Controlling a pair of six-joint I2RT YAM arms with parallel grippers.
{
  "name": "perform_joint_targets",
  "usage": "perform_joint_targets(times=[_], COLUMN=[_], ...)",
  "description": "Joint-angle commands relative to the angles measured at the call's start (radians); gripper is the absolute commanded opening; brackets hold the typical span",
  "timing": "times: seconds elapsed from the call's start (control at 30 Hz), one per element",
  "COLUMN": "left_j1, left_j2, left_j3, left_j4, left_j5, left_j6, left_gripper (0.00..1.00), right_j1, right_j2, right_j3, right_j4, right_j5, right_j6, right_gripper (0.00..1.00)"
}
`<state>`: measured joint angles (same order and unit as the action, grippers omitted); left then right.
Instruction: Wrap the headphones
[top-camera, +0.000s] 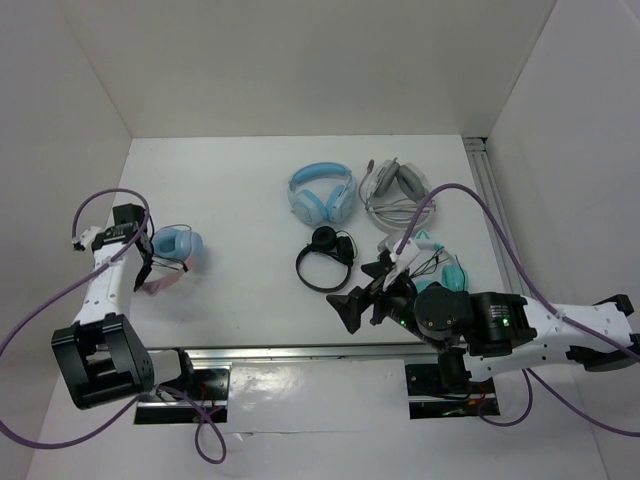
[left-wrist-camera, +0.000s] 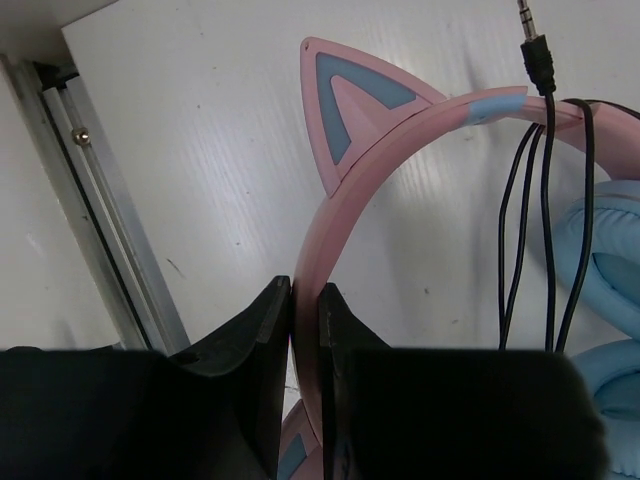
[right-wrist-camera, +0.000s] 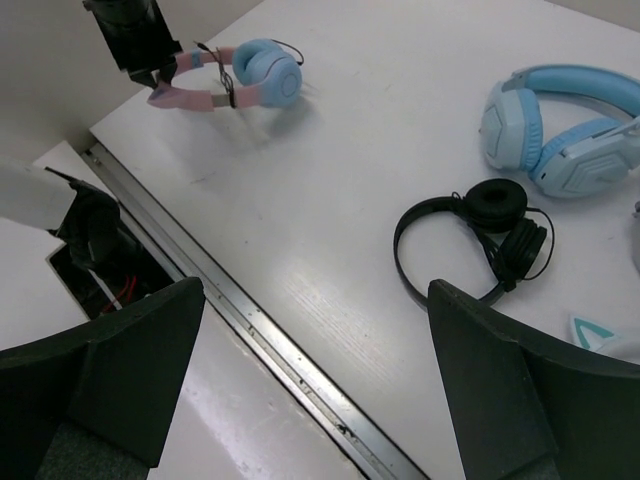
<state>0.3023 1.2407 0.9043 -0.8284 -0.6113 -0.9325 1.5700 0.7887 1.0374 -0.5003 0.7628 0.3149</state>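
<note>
White table, walled on three sides; rail along the near edge.

Left arm: reaches from the near-left corner toward the far side along the left edge. Right arm: lies across the near-right, wrist pointing left.

The headphones: at the left side of the table, nearer half. Light blue ear cups point right, pink headband toward the near-left. Cannot tell whether the cups rest on the table.

Other pairs, centre to right: all-blue pair far centre; white-grey pair just right of it; black pair nearer, centre; teal pair partly hidden by the right arm.

Left gripper: clamped on the pink headband, one finger on each face of the band.

Right gripper: jaws wide apart, nothing between them, just near of the black pair.

Cat ear: pink, blue inset, on the band beyond the fingers.

Black cable: several strands cross the band beside the cups. Jack plug sticks out past the band.
</note>
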Motion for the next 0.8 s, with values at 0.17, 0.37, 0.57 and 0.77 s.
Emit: perform_joint_targets(times=[0.17, 0.37, 0.57, 0.77], left_j1=[0.021, 0.021, 0.021, 0.021], left_j2=[0.109, 0.094, -0.058, -0.349], left_j3=[0.037, 0.039, 0.065, 0.077], left_j4=[0.017, 0.006, 0.009, 0.129], left_j5=[-0.039, -0.019, -0.006, 0.302], left_j6=[-0.089, -0.089, -0.04, 0.18], left_gripper=[0.35, 0.68, 1.0, 1.0], right_j1=[-0.004, -0.004, -0.004, -0.004], right_j2=[-0.009, -0.009, 0.04, 0.063], right_j3=[-0.014, -0.005, 0.013, 0.104], right_j4=[0.088, 0.088, 0.088, -0.055], right_j5=[-0.036, -0.036, -0.036, 0.166], right_j6=[-0.023, -0.023, -0.023, 0.103], right_gripper=[1.0, 1.0, 1.0, 1.0])
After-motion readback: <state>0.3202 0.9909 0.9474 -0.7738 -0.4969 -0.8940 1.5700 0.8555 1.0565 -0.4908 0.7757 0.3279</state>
